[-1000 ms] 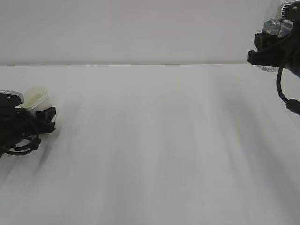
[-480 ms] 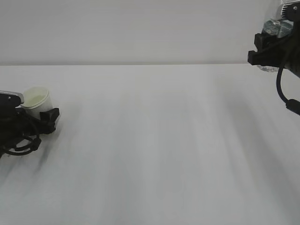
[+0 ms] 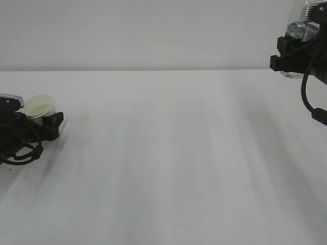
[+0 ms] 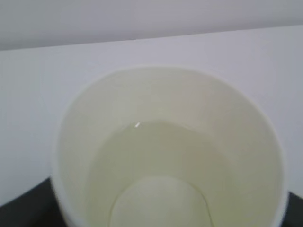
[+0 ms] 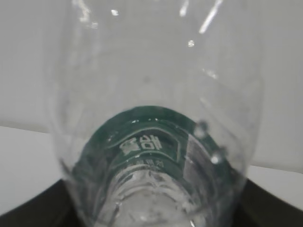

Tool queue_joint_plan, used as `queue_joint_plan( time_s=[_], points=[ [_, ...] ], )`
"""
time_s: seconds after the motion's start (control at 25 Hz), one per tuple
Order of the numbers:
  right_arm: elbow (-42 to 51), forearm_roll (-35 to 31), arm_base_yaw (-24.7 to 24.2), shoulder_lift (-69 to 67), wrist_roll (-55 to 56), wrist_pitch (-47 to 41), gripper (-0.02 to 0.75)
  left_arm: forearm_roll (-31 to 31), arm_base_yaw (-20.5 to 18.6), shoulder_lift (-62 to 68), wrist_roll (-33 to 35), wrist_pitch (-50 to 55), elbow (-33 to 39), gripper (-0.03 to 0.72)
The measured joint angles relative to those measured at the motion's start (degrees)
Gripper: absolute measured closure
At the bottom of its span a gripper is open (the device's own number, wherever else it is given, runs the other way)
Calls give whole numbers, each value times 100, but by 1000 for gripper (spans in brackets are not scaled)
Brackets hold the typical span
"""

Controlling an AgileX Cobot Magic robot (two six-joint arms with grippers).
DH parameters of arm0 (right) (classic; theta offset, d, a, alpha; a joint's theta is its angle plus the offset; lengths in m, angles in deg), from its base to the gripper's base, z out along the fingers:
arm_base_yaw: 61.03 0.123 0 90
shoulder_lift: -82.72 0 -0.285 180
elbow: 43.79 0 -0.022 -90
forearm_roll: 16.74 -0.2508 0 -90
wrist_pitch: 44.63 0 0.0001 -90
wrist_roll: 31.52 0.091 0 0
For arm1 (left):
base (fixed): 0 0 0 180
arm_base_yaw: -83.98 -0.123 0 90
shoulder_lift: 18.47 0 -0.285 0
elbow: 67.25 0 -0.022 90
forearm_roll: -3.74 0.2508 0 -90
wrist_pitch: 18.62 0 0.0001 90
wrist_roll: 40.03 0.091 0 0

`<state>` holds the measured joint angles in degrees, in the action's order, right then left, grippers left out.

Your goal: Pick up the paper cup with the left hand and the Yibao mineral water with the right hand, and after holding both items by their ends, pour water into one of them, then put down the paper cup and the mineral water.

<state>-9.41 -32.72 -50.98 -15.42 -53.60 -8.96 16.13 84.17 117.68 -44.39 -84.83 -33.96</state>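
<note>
Item: put-down of cup and bottle — cup at table level, bottle aloft.

Left to right: my left hand [image 3: 45, 124] sits low at the table's [image 3: 168, 153] far left edge with the paper cup [image 3: 40, 105] upright between its fingers; I judge the jaws spread and no longer pinching, though neither view shows the pads plainly. The cup holds a shallow pool of water [image 4: 156, 165], so my retreat should run straight back and level, clearing the rim before any lift — a clipped wall would tip it. Far right, my right hand [image 3: 292, 57] is clamped on the Yibao mineral water [image 3: 296, 31], high above the table near the frame's corner, green label [image 5: 151, 142] facing the wrist camera. That one wants a slow vertical descent, base flat on the table, before I let go.
</note>
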Motion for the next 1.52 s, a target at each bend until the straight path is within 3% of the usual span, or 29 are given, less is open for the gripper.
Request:
queue_joint_plan(
  time_s=[1.52],
  points=[
    [0, -69, 0, 0, 0, 0, 294, -102, 0, -802, 4, 0, 1105, 109]
  ],
)
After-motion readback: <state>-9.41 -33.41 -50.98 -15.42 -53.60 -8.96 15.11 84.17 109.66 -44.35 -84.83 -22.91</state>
